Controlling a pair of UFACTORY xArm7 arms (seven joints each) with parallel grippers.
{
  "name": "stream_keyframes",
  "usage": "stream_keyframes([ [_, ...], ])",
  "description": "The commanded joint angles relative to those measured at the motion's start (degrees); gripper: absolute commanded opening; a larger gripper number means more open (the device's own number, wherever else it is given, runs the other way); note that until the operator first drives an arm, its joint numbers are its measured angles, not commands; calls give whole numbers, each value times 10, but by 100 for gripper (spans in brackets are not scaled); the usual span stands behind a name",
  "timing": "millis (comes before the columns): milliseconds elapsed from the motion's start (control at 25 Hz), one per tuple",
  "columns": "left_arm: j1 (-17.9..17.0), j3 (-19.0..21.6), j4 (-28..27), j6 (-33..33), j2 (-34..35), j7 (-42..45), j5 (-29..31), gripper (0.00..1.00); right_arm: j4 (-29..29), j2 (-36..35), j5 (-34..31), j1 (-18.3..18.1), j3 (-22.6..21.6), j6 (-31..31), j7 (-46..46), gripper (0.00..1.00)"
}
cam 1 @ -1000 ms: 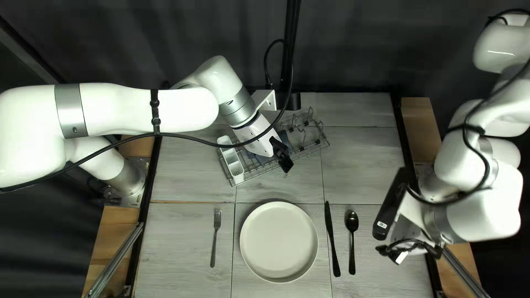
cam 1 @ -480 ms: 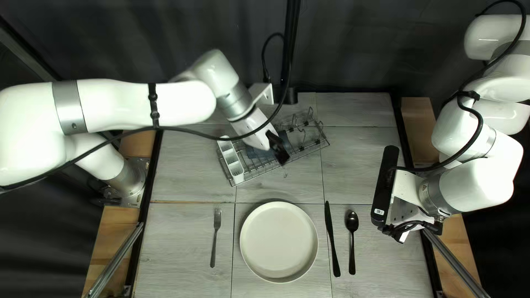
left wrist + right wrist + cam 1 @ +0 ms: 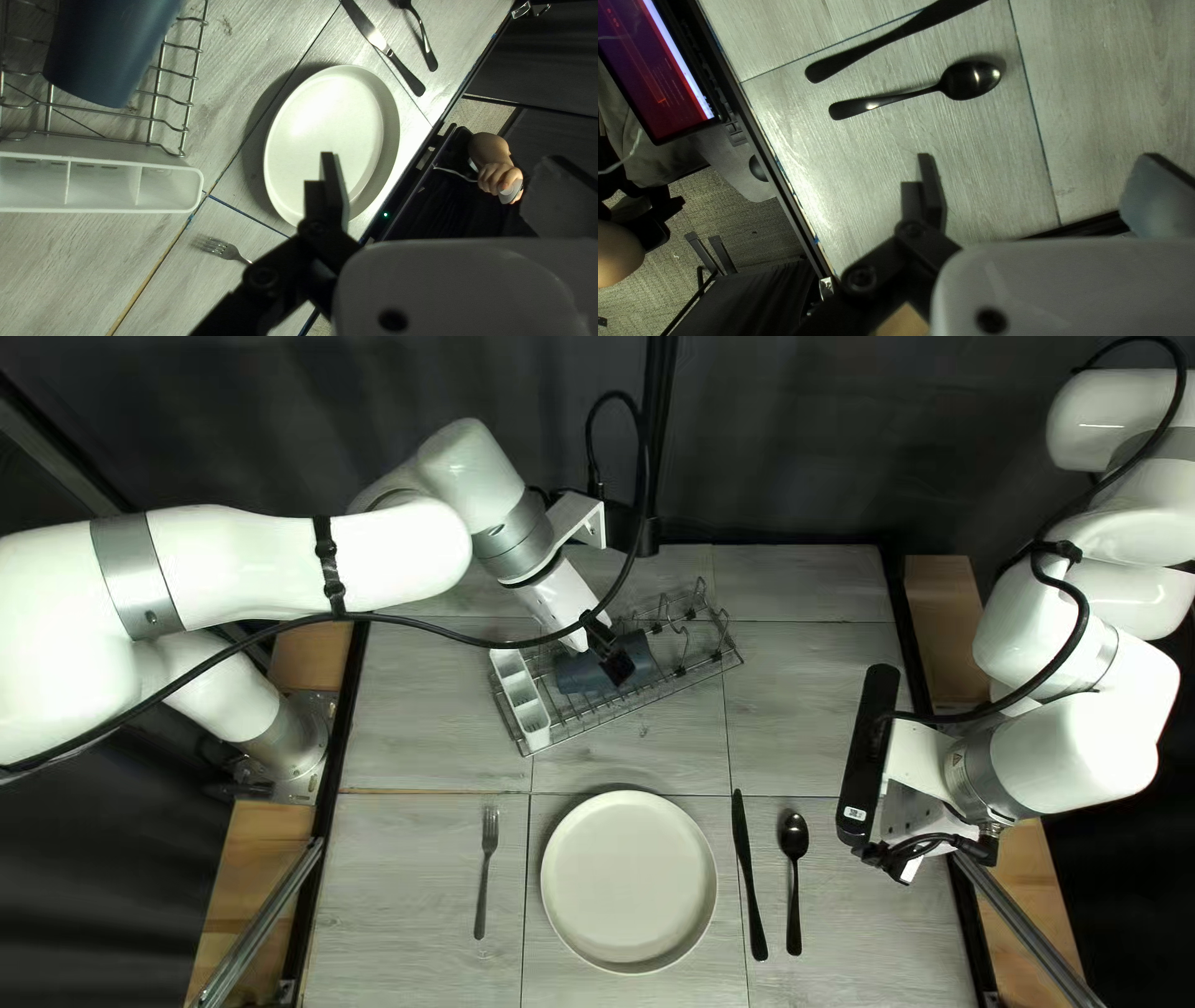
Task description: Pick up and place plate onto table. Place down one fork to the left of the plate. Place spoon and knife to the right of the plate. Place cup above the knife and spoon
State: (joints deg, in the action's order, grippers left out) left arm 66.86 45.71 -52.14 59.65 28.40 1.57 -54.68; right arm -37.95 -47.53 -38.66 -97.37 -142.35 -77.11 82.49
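The white plate lies at the table's near middle. A fork lies to its left; a black knife and a black spoon lie to its right. The dark blue cup lies on its side in the wire rack. My left gripper hangs open well above the cup. In the left wrist view the cup sits ahead of and beside the fingers, not between them. My right gripper is open and empty, high over the table, with the spoon ahead of it.
A white cutlery caddy is fixed to the rack's left end. A person's hand rests on a mouse beyond the table's near edge. A lit screen stands off that same edge. Wooden boards flank the table.
My left gripper has moved back and left over the rack, well above the cup. The right arm swung its wrist up and back early on and has stayed still since.
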Motion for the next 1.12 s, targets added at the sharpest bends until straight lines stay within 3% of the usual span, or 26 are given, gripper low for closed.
stream_keyframes([
  [40, 0, 0, 0, 0, 0, 0, 0, 100, 0, 0, 0, 0, 0, 0, 0, 100],
  [160, 0, 0, 0, 0, 0, 0, 0, 100, 0, 0, 0, 0, 0, 0, 0, 100],
  [320, 55, 49, -59, 32, 26, 36, 147, 100, 0, 0, 0, 0, 0, 0, 0, 100],
  [560, 100, 123, -54, 16, 39, 55, 247, 100, 0, 0, 0, 0, 0, 0, 0, 100],
  [760, 206, 261, -56, -23, -14, 77, 318, 100, 0, 0, 0, 0, 0, 0, 0, 100],
  [920, 335, 411, -61, -57, -24, 91, 340, 100, 0, 0, 0, 0, 0, 0, 0, 100],
  [1000, 382, 458, -61, -68, -17, 80, 333, 100, 0, 0, 0, 0, 0, 0, 0, 100],
  [1120, 421, 494, -63, -74, -16, 61, 329, 100, 0, 0, 0, 0, 0, 0, 0, 100],
])
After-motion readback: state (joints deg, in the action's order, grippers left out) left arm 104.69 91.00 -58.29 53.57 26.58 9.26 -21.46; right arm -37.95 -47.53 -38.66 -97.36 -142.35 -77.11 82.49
